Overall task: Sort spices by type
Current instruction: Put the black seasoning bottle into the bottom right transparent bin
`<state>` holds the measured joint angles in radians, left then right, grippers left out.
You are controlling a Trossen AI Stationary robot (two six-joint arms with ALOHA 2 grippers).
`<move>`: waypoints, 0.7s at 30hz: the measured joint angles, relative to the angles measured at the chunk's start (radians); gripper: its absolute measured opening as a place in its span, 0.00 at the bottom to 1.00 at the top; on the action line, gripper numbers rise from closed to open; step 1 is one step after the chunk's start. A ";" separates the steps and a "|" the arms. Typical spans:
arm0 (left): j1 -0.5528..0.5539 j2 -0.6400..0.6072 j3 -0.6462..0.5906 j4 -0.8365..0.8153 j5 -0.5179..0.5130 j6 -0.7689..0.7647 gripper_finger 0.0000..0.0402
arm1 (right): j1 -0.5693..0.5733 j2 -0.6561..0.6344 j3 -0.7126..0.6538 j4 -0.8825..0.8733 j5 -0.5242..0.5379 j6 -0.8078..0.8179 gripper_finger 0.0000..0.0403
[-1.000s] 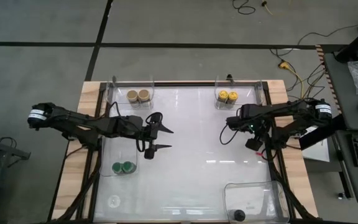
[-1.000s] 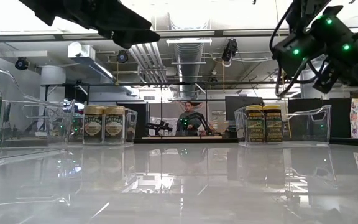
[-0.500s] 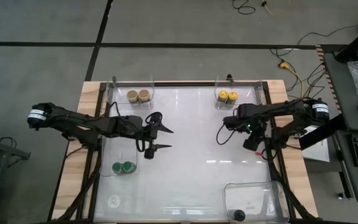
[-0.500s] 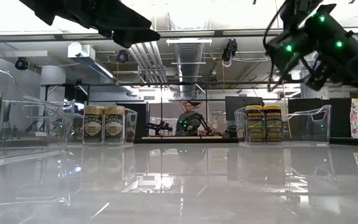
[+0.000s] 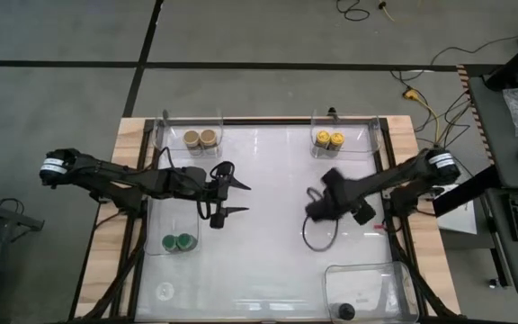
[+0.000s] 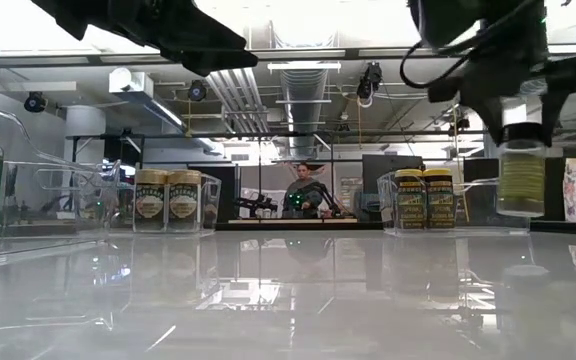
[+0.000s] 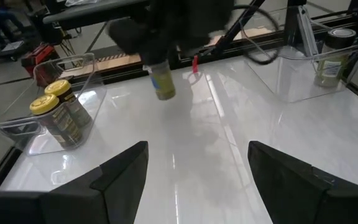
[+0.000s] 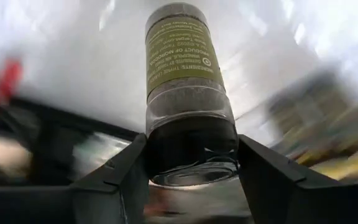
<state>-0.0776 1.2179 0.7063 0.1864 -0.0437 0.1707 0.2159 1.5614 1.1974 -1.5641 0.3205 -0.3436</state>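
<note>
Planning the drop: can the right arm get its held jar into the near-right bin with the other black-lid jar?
Probably yes. The right gripper holds its jar above bare table; the bin is open-topped, nothing between.

The whole table (image 5: 268,180) was viewed from straight above. A level view was taken from tabletop height, facing the room behind. Each wrist camera was aimed past its own fingers. The 2 yellow-lidded jars (image 5: 329,139) were shared by the high, low (image 6: 423,198) and left wrist (image 7: 58,112) views.
</note>
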 joint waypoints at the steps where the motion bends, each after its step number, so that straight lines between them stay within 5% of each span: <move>1: 0.000 0.000 0.000 0.000 0.000 0.000 0.65 | 0.024 0.016 0.011 0.003 0.015 -0.096 0.50; 5: 0.000 0.000 0.000 0.000 0.000 0.000 0.65 | 0.099 0.077 0.027 0.008 0.150 -0.408 0.50; 12: 0.000 0.000 0.000 -0.001 0.000 0.000 0.65 | 0.153 0.152 0.026 0.136 0.399 -0.619 0.51; 21: 0.000 0.000 0.000 -0.010 -0.001 0.000 0.65 | 0.209 0.165 0.034 0.498 0.450 -0.913 0.50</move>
<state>-0.0772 1.2175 0.7063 0.1760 -0.0444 0.1707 0.4245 1.7264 1.2312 -1.0657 0.7702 -1.2563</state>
